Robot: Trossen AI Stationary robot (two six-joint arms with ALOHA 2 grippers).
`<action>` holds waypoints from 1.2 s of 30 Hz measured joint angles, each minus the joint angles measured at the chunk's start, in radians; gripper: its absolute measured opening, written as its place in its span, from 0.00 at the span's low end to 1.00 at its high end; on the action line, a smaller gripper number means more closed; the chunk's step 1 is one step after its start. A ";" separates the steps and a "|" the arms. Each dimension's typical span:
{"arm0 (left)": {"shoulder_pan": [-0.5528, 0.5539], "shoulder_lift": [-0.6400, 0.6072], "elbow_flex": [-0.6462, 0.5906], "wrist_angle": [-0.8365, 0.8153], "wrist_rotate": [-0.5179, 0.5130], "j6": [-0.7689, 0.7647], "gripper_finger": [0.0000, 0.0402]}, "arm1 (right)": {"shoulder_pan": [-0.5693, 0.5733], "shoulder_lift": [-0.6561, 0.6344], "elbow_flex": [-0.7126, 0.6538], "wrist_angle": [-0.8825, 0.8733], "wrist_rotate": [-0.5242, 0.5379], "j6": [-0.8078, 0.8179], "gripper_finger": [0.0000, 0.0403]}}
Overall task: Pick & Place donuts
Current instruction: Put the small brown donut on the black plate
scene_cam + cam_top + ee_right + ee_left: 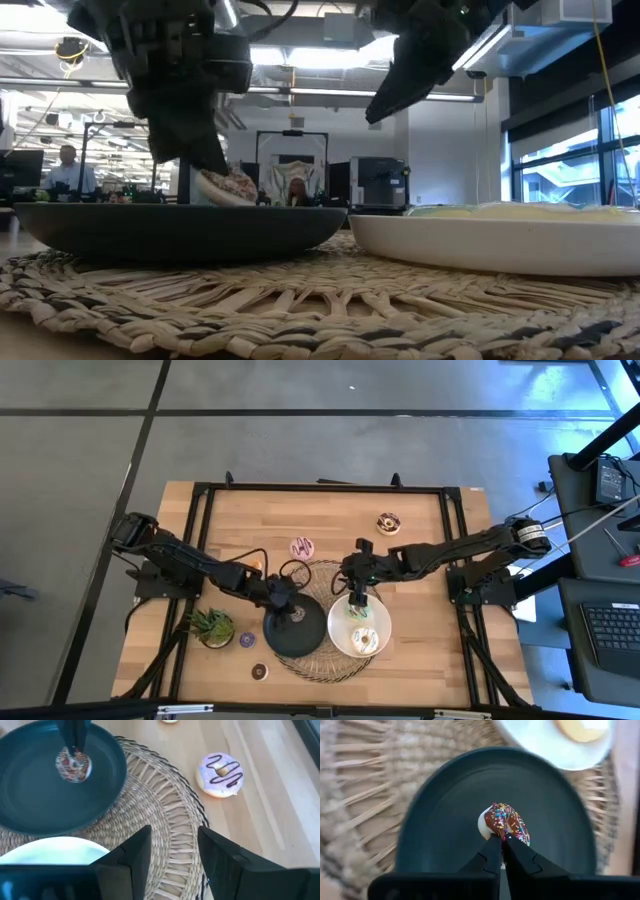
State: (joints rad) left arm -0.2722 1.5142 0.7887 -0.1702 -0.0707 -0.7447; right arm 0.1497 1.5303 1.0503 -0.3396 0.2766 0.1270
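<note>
The woven mat (318, 622) serves as landmark. At the desk's (420, 520) near edge, just off the mat's left rim, lies a dark mini donut (259, 671), and a purple mini donut (247, 639) sits a little farther in, beside the potted plant (213, 626). On the mat rest the black plate (300, 632) and, to its right, the white plate (340, 641), which holds a cream donut (364, 640) and a green donut (358, 611). Over the black plate the left tool (502, 839) is pinched tight on a chocolate sprinkled donut (506, 822), held on edge just above the plate's floor. The right tool (172, 852) hangs above the mat's far side near the white plate, its fingers partly open with nothing between them. Just beyond the mat's far rim lies the pink donut (302, 547). Farthest off, well past the mat towards the desk's far right, sits the chocolate-and-white donut (388, 523).
</note>
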 joint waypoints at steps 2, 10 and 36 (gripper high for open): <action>-0.012 0.000 0.000 -0.026 -0.047 -0.024 0.01 | 0.000 0.000 -0.009 0.000 0.001 0.002 0.40; -0.029 0.015 0.000 -0.033 -0.075 -0.082 0.03 | 0.000 0.000 -0.024 0.011 0.003 0.026 0.40; -0.044 0.015 0.000 -0.038 -0.113 -0.092 0.09 | 0.000 0.000 -0.024 0.006 0.002 0.022 0.40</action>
State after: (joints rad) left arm -0.3158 1.5295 0.7883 -0.2085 -0.1834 -0.8371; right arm 0.1493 1.5307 1.0260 -0.3336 0.2782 0.1486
